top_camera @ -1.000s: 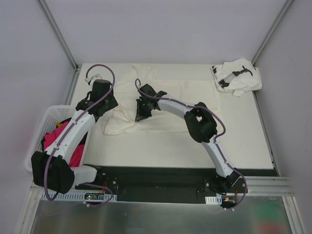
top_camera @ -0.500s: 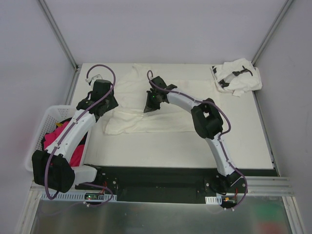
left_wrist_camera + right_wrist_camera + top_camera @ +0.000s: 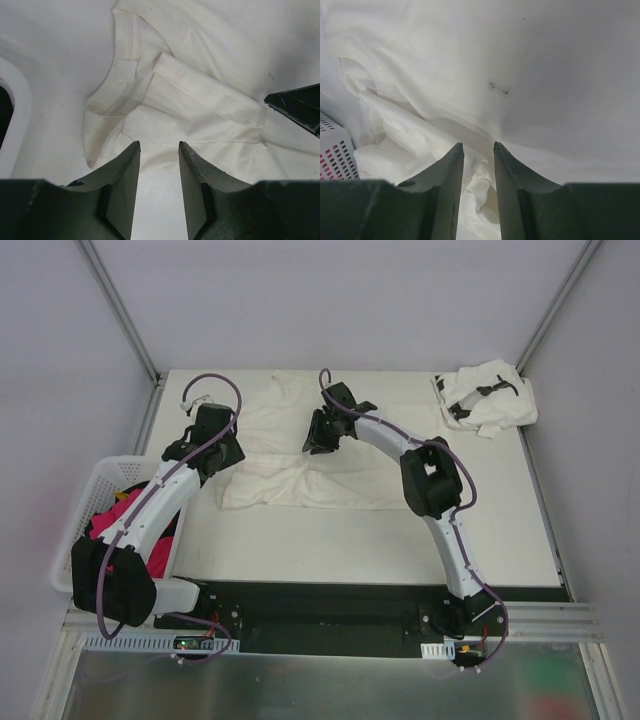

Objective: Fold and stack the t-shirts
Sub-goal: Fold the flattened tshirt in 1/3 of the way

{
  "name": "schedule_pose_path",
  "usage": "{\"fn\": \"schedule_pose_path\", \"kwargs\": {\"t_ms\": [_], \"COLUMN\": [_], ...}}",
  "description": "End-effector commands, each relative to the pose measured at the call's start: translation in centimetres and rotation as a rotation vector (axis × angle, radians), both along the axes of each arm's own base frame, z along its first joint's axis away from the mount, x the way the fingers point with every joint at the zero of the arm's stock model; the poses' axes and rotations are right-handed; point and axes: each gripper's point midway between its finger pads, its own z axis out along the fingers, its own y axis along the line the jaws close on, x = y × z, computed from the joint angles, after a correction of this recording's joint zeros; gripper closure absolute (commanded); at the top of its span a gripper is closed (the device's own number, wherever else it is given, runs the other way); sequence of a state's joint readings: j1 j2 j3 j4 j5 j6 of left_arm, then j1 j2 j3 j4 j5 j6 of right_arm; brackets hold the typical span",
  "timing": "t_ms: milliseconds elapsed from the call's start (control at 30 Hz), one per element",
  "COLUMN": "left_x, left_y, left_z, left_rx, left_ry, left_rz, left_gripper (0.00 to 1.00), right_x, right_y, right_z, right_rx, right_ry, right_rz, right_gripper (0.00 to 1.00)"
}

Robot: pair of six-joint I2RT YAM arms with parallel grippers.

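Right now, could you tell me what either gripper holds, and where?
Nothing: left gripper and right gripper both stand open at the large cream-white cloth t-shirt.

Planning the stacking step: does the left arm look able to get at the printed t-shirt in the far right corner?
Probably not easily. The printed t-shirt lies across the table from the left gripper, which hovers at the left edge of the cream t-shirt, and the right arm stretches between them.

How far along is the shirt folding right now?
Done: the cream shirt has a sleeve folded in. In hand: the left fingers and right fingers hover open over it. Left: finishing that fold, then stacking the shirt with the folded printed one in the far right corner.
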State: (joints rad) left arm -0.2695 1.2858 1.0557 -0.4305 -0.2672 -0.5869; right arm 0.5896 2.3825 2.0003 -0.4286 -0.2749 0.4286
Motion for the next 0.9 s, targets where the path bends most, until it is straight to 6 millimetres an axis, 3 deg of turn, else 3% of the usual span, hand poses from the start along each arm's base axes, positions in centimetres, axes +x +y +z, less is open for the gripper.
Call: {"fn": "schedule_pose_path", "kwargs": {"t_ms": [0,167,367,400,467,500,600,633,667,700,733,800,867], "left_x": [0.5,0.5,0.5,0.1,-0.1,0.0,-0.2,-0.3,-0.5,-0.6,-0.8,-1.1,-1.6], "left_y": [-0.9,-2.4,-6.1,-6.4,-7.4,-7.5,-7.7,-7.7,-7.8,-7.9,-8.2,-8.3,-8.5], "left_z": [-0.1,-0.6,-2.1,-3.2,-4.3,-4.8,-7.1,-7.5,-8.2,-8.6,-8.8,-9.3,-10.0], "left_rx": [-0.008,-0.066,-0.213,-0.225,-0.259,-0.261,-0.235,-0.236,-0.230,-0.229,-0.232,-0.230,-0.225], "left_ry": [0.008,0.020,0.020,0.034,0.058,0.063,0.122,0.135,0.156,0.166,0.175,0.189,0.209], "left_rz": [-0.043,-0.096,-0.191,-0.199,-0.226,-0.231,-0.238,-0.237,-0.240,-0.243,-0.250,-0.246,-0.240], "left_gripper": [0.64,0.64,0.64,0.64,0.64,0.64,0.64,0.64,0.65,0.65,0.65,0.65,0.65], "right_x": [0.6,1.3,2.3,2.4,2.3,2.4,2.2,2.5,2.1,2.2,2.6,2.4,2.8], "right_y": [-0.5,-2.4,-5.2,-5.6,-6.9,-7.4,-9.6,-10.7,-11.6,-12.3,-13.8,-15.2,-17.6], "right_z": [-0.1,1.0,2.7,4.1,4.6,6.6,7.9,10.3,10.3,11.0,13.3,14.3,16.9], "right_rx": [0.004,0.011,0.023,0.036,0.034,0.051,0.041,0.060,0.049,0.050,0.073,0.095,0.121], "right_ry": [0.005,-0.028,-0.047,-0.070,-0.083,-0.121,-0.168,-0.221,-0.227,-0.244,-0.288,-0.302,-0.351], "right_rz": [-0.029,-0.072,-0.104,-0.109,-0.117,-0.118,-0.139,-0.158,-0.166,-0.178,-0.206,-0.233,-0.282], "right_gripper": [0.66,0.66,0.67,0.67,0.67,0.67,0.67,0.67,0.67,0.67,0.67,0.67,0.67]}}
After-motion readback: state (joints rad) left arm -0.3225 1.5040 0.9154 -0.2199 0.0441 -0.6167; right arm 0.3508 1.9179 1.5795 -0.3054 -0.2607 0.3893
